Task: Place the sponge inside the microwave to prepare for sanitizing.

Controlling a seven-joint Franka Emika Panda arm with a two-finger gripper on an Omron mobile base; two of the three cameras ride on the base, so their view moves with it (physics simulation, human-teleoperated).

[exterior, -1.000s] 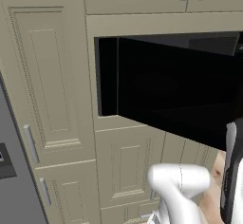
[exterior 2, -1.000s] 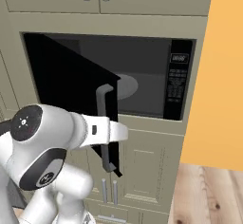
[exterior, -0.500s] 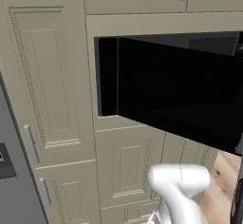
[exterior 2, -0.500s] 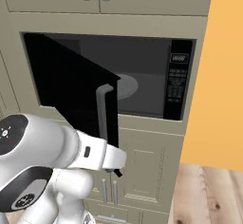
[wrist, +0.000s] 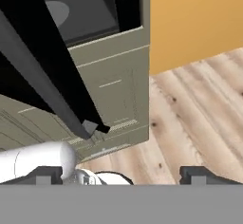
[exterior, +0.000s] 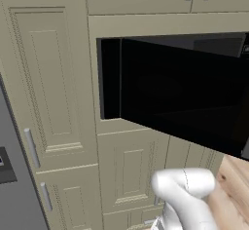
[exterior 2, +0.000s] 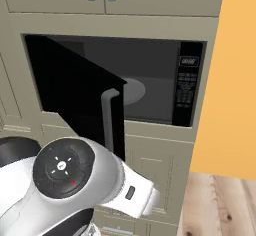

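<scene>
The microwave (exterior 2: 150, 75) is built into the beige cabinet wall, and its glossy black door (exterior 2: 75, 95) is swung open to the left. Inside the dark grey cavity lies the round turntable (exterior 2: 132, 90), with the black button panel (exterior 2: 186, 87) to its right. The door (exterior: 185, 92) also crosses the left base view. In the hand view my gripper (wrist: 121, 174) is open, its fingertips (wrist: 197, 173) far apart with nothing between them. It hangs high over the wooden floor, above the door's (wrist: 42, 61) lower corner. The sponge is out of view.
Beige cabinet doors (exterior: 48, 78) surround the microwave above, below and to the left. An orange wall (exterior 2: 235, 80) stands right of it over a light wooden floor (wrist: 190, 109). My white arm (exterior 2: 75, 180) fills the lower left of the right base view.
My arm has swung down and away from the door's handle, and the hand has dropped out of the left base view. The door has stayed open.
</scene>
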